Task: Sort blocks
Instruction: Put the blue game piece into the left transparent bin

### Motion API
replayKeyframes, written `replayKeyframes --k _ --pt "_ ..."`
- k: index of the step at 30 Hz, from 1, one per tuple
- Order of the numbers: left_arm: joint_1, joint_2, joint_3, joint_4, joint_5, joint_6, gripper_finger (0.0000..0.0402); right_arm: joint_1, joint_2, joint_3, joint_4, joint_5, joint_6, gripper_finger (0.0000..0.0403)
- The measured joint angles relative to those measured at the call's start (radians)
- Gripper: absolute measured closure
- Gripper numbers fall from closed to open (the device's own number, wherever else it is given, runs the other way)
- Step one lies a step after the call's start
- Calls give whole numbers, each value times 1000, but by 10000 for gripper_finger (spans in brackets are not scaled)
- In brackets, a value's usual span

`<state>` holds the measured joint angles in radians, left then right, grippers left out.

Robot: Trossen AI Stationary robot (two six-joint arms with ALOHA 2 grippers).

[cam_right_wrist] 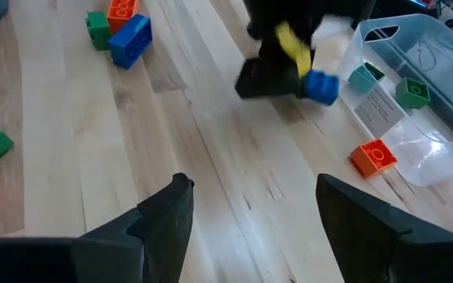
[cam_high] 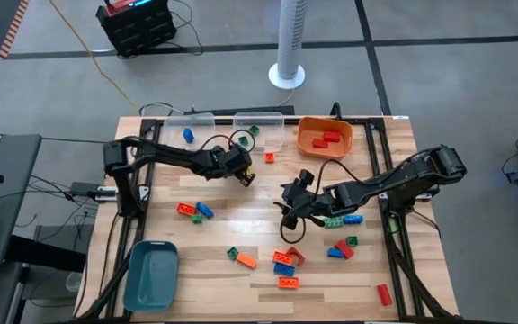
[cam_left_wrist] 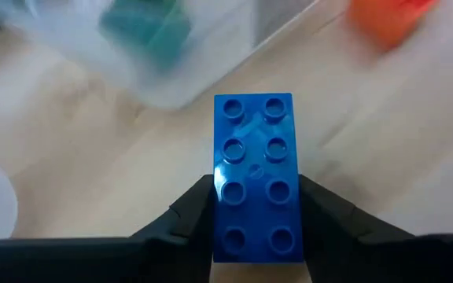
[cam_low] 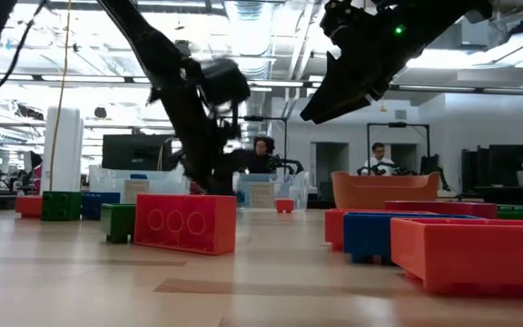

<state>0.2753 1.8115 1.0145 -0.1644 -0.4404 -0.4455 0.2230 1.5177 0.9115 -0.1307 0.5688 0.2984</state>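
Observation:
A blue eight-stud block [cam_left_wrist: 258,173] lies studs up between the fingers of my left gripper [cam_left_wrist: 259,206], which is shut on it a little near of the clear bins; from the right wrist view the block [cam_right_wrist: 321,85] shows under that gripper. In the high view my left gripper [cam_high: 244,175] is left of the table's middle. My right gripper [cam_right_wrist: 250,212] stands open over bare wood near the middle [cam_high: 293,216], with nothing between its fingers. Other blocks lie scattered: an orange and blue pair [cam_high: 192,211] and a cluster [cam_high: 286,261]. My left gripper pinches the blue block's two long sides [cam_left_wrist: 217,206] between its two fingers, at the end nearer the wrist. The fingers slant down from the table's left and lie along the block. The block sits level, studs up; whether it rests on the wood or is just clear, I cannot tell.
Two clear bins [cam_high: 259,126] stand at the far edge, one with two green blocks [cam_right_wrist: 412,93], the other with a blue block [cam_high: 188,135]. An orange bin [cam_high: 340,144] holds red blocks. A teal bin [cam_high: 151,274] sits near left. A small orange block [cam_right_wrist: 374,156] lies by the clear bins.

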Motion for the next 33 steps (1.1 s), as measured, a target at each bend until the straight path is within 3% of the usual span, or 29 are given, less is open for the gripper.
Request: replayKeyframes --k 8,15,23,31,33 --pt "-11 -288 2 -265 -19 28 270 5 0 0 -18 -1 8 127" --pt "61 -467 3 -507 -207 22 270 5 0 0 -2 -1 8 127" --pt "310 -412 -57 -519 -124 139 270 6 0 0 10 -1 8 127" --pt "447 -354 -58 -497 -105 233 270 6 0 0 9 -1 8 127" --pt "480 -352 -58 -526 -60 240 270 9 0 0 8 -1 8 127"
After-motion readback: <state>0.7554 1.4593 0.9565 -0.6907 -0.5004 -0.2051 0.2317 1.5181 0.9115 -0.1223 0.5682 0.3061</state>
